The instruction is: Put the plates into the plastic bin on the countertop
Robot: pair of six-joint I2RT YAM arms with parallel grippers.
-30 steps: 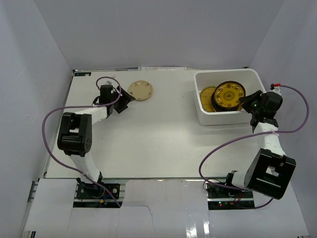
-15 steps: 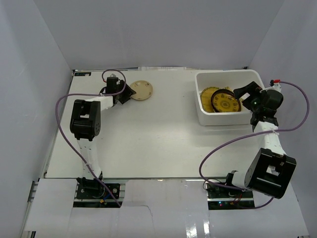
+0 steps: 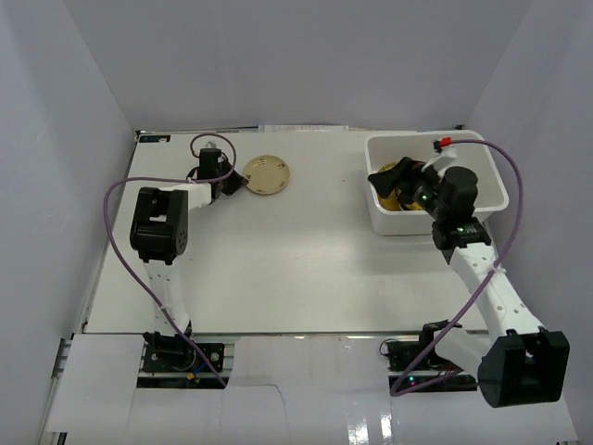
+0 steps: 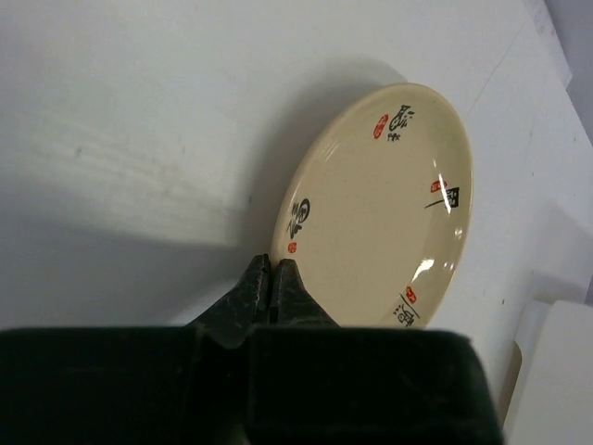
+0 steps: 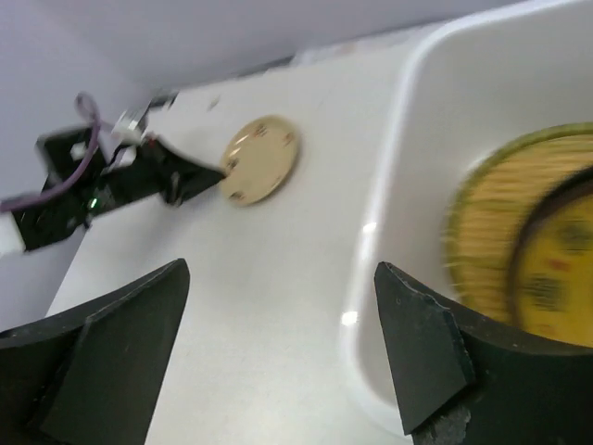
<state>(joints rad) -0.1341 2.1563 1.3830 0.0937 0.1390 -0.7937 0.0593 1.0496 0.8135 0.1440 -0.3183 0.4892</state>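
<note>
A beige round plate with red and black marks lies at the back left of the countertop, also seen as the beige plate from above. My left gripper is shut on its near rim; from above that left gripper sits just left of the plate. The white plastic bin stands at the back right. Inside it a round woven bamboo plate lies under a black-rimmed yellow plate. My right gripper hangs open and holds nothing, over the bin's left wall.
Pale grey walls enclose the countertop on three sides. The left arm's purple cable loops over the table's left edge. The right arm's cable arcs over the bin's right side.
My left gripper reached the beige plate and shut on its rim, nudging it slightly right. My right gripper let the black-rimmed plate drop into the bin, opened, and swung left over the bin.
</note>
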